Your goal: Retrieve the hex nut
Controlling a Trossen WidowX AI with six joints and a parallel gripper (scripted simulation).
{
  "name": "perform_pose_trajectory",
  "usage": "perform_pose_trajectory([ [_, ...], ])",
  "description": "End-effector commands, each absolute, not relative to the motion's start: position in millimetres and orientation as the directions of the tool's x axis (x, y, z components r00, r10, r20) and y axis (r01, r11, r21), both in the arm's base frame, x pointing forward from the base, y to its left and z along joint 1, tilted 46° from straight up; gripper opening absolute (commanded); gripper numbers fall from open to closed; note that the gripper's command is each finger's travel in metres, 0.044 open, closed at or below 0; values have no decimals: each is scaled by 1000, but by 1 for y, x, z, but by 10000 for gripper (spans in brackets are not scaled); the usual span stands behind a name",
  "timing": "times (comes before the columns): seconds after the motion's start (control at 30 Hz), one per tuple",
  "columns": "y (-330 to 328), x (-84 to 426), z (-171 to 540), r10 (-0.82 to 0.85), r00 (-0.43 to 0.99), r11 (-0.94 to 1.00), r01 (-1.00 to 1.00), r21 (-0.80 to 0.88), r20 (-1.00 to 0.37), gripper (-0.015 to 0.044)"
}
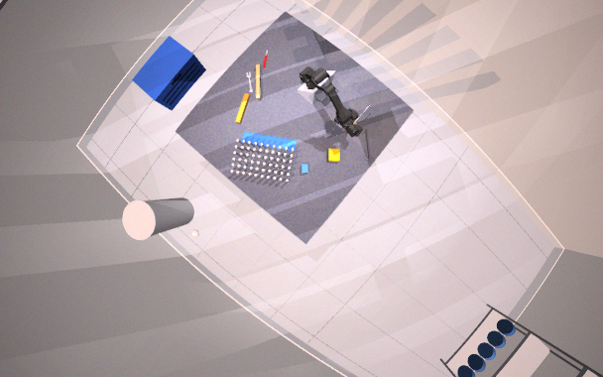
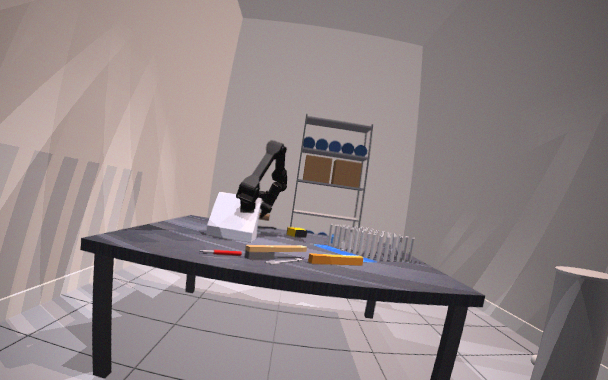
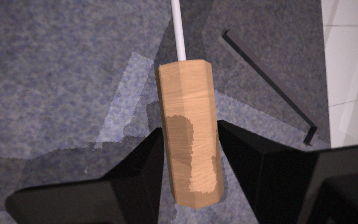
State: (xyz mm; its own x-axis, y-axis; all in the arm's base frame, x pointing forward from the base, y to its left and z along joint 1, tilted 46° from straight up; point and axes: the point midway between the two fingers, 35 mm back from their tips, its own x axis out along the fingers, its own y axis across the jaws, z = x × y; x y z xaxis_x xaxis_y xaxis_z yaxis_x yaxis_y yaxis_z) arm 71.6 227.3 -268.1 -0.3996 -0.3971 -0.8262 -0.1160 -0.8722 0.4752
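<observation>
My gripper (image 3: 189, 129) is shut on the wooden handle (image 3: 191, 95) of a tool with a thin pale shaft (image 3: 178, 30), which also shows in the top view (image 1: 363, 114). The gripper holds it above the table. In the exterior view the handle (image 2: 265, 217) shows below the hand. The standing metal spacers (image 1: 263, 161) (image 2: 372, 242) are upright in rows, well away from the hand. The blue taped strip (image 1: 270, 141) (image 2: 339, 250) lies along one side of them. The nut cannot be made out. The far end of the tool is out of the wrist view.
A black hex key (image 3: 270, 78) lies on the table. A yellow block (image 1: 333, 155) (image 2: 295, 231) and a small blue block (image 1: 304, 169) lie near the spacers. A yellow-orange bar (image 1: 242, 108) (image 2: 336, 259), wooden bar (image 1: 258, 81), fork-ended tool (image 1: 251, 90) and red-handled tool (image 1: 265, 61) (image 2: 228, 252) lie farther off.
</observation>
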Motion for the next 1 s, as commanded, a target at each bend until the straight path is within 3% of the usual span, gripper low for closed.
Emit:
perform_pose_trajectory([
  [0.0, 222, 71, -273, -396, -400, -874, -113, 473, -826, 0],
  [0.97, 190, 64, -298, -397, -400, -873, -113, 475, -826, 0],
])
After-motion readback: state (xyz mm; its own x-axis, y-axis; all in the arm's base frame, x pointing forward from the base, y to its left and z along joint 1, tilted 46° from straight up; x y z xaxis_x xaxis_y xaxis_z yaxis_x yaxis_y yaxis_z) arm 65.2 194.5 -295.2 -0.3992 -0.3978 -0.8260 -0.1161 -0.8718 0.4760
